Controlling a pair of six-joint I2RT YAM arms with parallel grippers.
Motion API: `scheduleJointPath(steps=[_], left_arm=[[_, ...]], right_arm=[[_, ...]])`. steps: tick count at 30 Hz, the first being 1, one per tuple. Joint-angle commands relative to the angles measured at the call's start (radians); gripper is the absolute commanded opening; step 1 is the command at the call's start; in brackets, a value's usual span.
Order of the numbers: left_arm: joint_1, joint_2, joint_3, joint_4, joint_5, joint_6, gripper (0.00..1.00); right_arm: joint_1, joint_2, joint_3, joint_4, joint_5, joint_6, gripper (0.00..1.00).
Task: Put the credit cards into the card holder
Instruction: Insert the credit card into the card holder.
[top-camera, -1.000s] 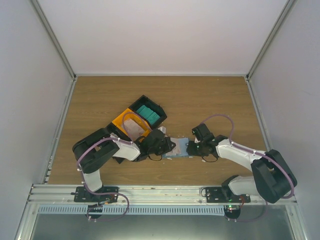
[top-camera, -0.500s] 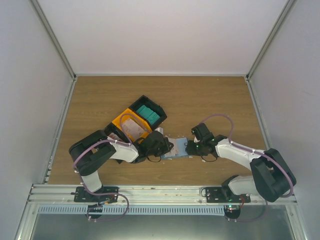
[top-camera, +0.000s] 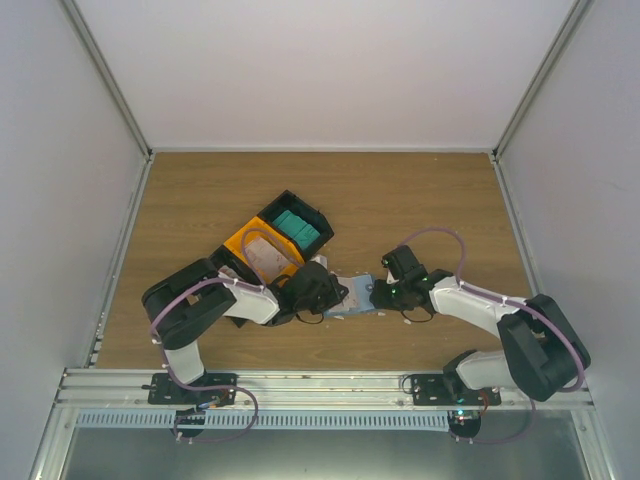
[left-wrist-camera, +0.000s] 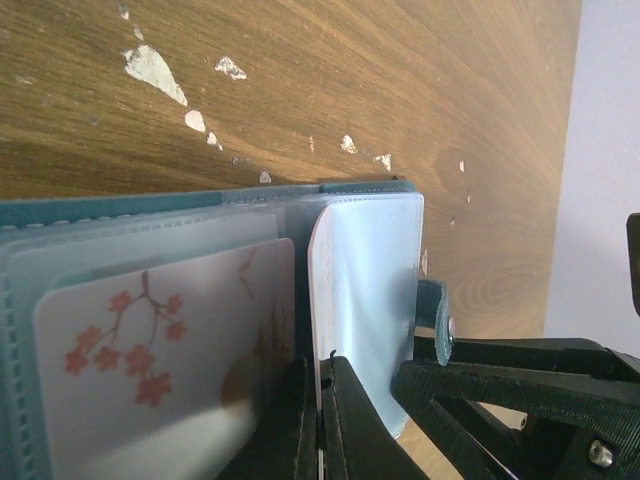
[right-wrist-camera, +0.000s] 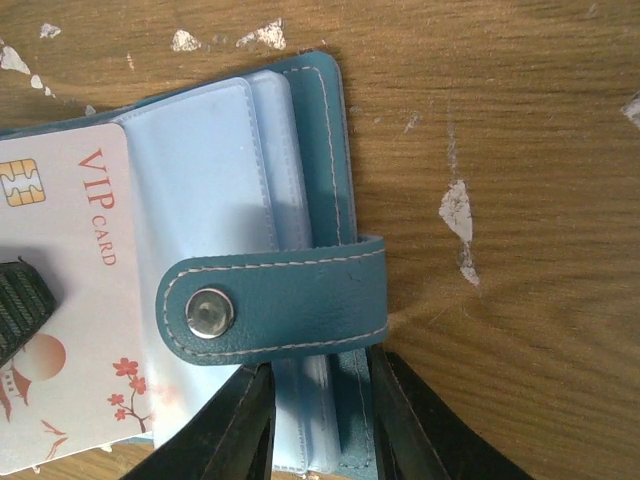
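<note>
The slate-blue card holder (top-camera: 358, 296) lies open on the table between my two grippers. My left gripper (top-camera: 322, 290) is shut on a white credit card (left-wrist-camera: 316, 290), seen edge-on, which stands against the holder's pale sleeves (left-wrist-camera: 370, 290). In the right wrist view this card (right-wrist-camera: 70, 290) reads VIP CARD and lies over the sleeves. Another card with red blossoms (left-wrist-camera: 150, 370) sits in a sleeve. My right gripper (top-camera: 386, 294) is part open around the holder's edge (right-wrist-camera: 322, 400) just under its snap tab (right-wrist-camera: 270, 298).
A black-and-orange bin (top-camera: 243, 243) stands behind the left gripper, with teal cards (top-camera: 297, 228) in one compartment and whitish cards with red marks (top-camera: 265, 255) in another. Small white scraps (left-wrist-camera: 152, 72) dot the wood around the holder.
My left gripper drew back a little to the left with the card, then came right again toward the holder. The right gripper has hardly moved.
</note>
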Motion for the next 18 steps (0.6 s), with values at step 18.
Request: scheduleJointPath(steps=[18], left_arm=[[-0.020, 0.029, -0.037, -0.011, 0.043, 0.008, 0.00]], right_arm=[[0.015, 0.061, -0.033, -0.042, -0.001, 0.044, 0.27]])
